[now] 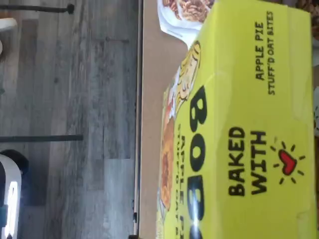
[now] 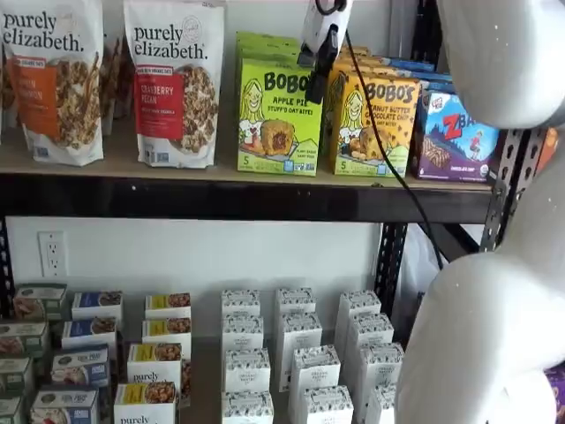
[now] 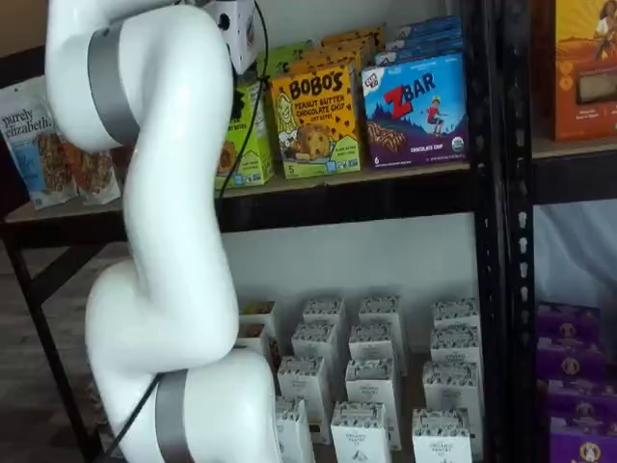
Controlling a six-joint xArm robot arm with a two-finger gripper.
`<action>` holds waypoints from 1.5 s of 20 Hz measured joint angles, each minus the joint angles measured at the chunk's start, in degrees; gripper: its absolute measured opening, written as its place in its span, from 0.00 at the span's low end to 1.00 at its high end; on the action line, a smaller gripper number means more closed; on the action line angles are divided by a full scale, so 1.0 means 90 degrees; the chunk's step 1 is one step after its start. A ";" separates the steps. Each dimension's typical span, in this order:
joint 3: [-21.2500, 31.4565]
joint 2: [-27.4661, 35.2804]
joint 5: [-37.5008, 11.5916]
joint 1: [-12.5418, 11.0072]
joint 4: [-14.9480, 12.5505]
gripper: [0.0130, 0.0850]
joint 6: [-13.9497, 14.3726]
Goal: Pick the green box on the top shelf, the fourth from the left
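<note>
The green box [image 2: 278, 119], a lime carton reading "BOBO'S APPLE PIE", stands upright on the top shelf [image 2: 221, 199] in both shelf views; my arm partly covers the green box [image 3: 249, 135]. My gripper [image 2: 315, 93] hangs from above at the box's upper right corner. Only one black finger shows, side-on, under the white body. Its jaws stand wide and nothing is lifted. The wrist view is filled by the green box [image 1: 239, 124] seen close, with the tan board of the top shelf [image 1: 149, 99] beside it.
A yellow-orange Bobo's box [image 2: 375, 124] stands a small gap away from the green one, then a blue ZBar box [image 2: 455, 137]. Granola bags [image 2: 172, 79] sit on the other side. White cartons [image 2: 296, 353] fill the lower shelf. My white arm [image 3: 164, 241] blocks much of the view.
</note>
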 joint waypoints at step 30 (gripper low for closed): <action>-0.0032 0.0031 -0.0011 0.0047 0.0058 0.50 0.0055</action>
